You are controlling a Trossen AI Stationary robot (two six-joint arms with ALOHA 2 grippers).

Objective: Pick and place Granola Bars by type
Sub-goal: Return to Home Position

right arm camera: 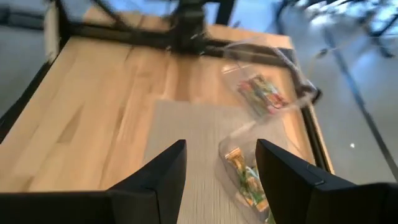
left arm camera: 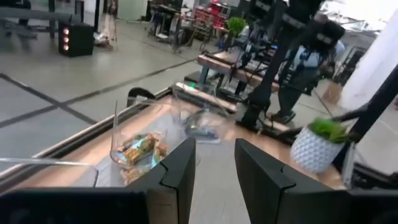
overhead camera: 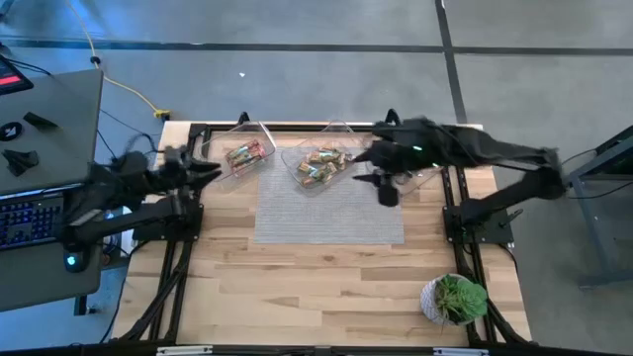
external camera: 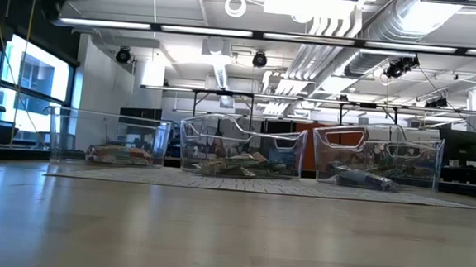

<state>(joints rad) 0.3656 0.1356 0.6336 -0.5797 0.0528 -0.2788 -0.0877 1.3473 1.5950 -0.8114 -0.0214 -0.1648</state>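
My left pincer (left arm camera: 214, 149) is hanging empty, fingers (left arm camera: 177, 180) apart with open space between them. In the overhead shot it's at the left edge of the tabletop (overhead camera: 326, 287), middle-left of the frame, just beside the left clear bin (overhead camera: 265, 138). My right pincer (right arm camera: 221, 149) is the same deal, fingers (right arm camera: 286, 183) spread and holding nothing. From above it sits a bit right of centre in the upper half of the frame, over the right clear bin (external camera: 423, 157), which the arm mostly hides in that view. The Granola Bars (overhead camera: 247, 155) are in the bins as far as I can see. There are red-orange bars in the left clear bin, green-tan bars (overhead camera: 321, 166) heaped in the middle clear bin (overhead camera: 341, 129), and in the table-level view some darker bluish bars (external camera: 359, 178) lying low in the right clear bin. I can't count any of the piles, too jumbled. The three bins stand in a row along the far edge of a grey mat (overhead camera: 331, 218), upper middle of the overhead frame. Further out there's a potted plant (overhead camera: 455, 297) in the lower right of the tabletop, and a keyboard (overhead camera: 30, 218) on a side desk at the far left of the frame.
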